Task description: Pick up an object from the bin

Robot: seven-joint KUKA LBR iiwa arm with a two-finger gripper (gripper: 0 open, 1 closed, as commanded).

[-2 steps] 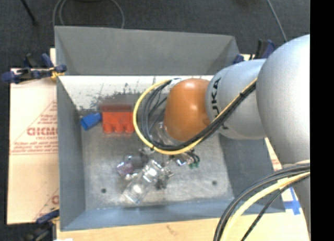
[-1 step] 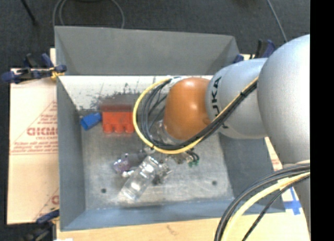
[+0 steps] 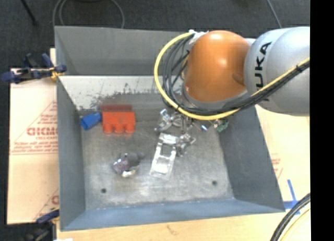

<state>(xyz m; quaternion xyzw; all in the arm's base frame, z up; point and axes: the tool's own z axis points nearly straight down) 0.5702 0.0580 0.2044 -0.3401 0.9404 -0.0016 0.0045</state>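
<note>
Camera view: bin contents, arm at centre

Jaws, beneath the orange wrist cover (image 3: 216, 68), sit low mid-bin, at the far end of a clear rectangular plastic packet (image 3: 162, 160). Whether they are open or grip anything cannot be told. Grey metal bin (image 3: 70, 146), left: red studded plastic brick (image 3: 118, 120), small blue plastic block (image 3: 90, 120) just beside it. Near the packet: small purple-grey lump (image 3: 127, 165).

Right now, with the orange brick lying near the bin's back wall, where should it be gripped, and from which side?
Probably from straight above, gripping the orange brick across its shorter span, mid-length. It lies flat, and the blue block close by one end would crowd an end-to-end grip.
</note>
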